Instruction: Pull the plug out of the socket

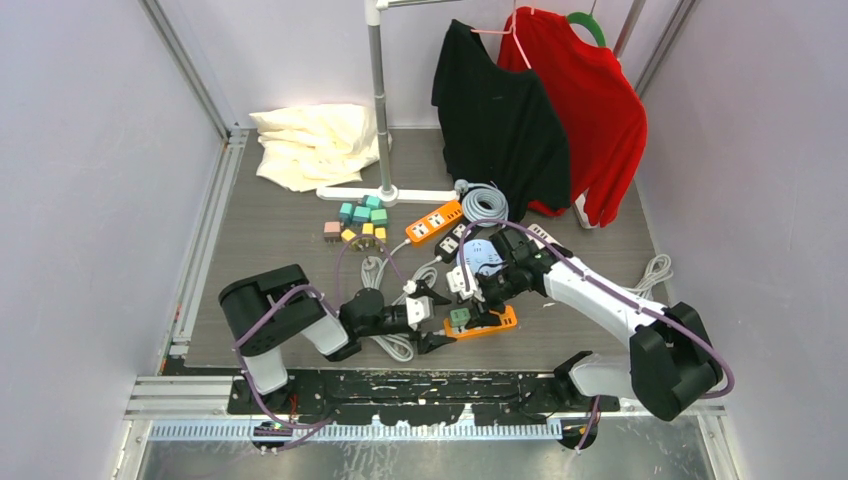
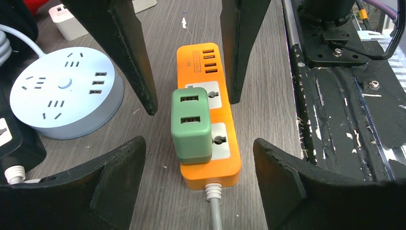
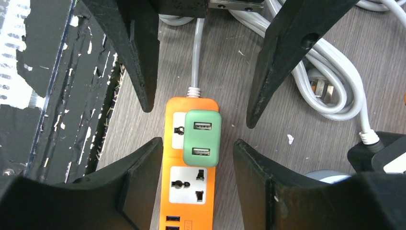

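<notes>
Right claw [image 3: 200, 116] stands part-open astride the green plug [image 3: 202, 138], one finger on each side with a sliver of tabletop showing between finger and plug, so we judge that it grips nothing yet. Our left claw [image 2: 192, 108] is spread wide across the orange power strip [image 2: 210, 175] and touches nothing that we can see. The green plug sits pushed home in the strip, at the socket nearer the cable end as best we can tell, and toward one long edge. The strip itself lies flat on the table just beside the black base plate [image 2: 344, 120]. We see several ways this could go wrong. The strip looks light and unanchored, so if the left claw does not pin it first, a pull would likely lift strip and plug together. The plug sits so near the strip's edge that the right fingers could catch the orange body as well. Its rounded, smooth sides may slip under a shallow pinch. A tilted pull could jam the pins. Both claws crowd the same spot, so we also risk a knock between them.
</notes>
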Motion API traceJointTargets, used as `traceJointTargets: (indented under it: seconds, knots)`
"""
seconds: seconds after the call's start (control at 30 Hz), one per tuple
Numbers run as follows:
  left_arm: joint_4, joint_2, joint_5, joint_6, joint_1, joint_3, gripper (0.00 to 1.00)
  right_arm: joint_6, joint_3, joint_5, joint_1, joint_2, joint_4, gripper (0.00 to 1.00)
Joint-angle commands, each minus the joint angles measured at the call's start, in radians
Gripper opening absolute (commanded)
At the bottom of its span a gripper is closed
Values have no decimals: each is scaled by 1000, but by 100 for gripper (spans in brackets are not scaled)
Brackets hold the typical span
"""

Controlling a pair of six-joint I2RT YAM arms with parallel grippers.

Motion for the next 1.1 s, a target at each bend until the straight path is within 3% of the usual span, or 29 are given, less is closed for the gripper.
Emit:
traceJointTargets:
  seconds: [0.0, 1.07]
  knots:
    - [80, 24, -34, 21, -16, 9, 81, 16, -5, -3, 17, 8, 58, 60]
    - [57, 108, -37, 37, -21, 48, 75, -6, -12, -31, 37, 27, 64, 42]
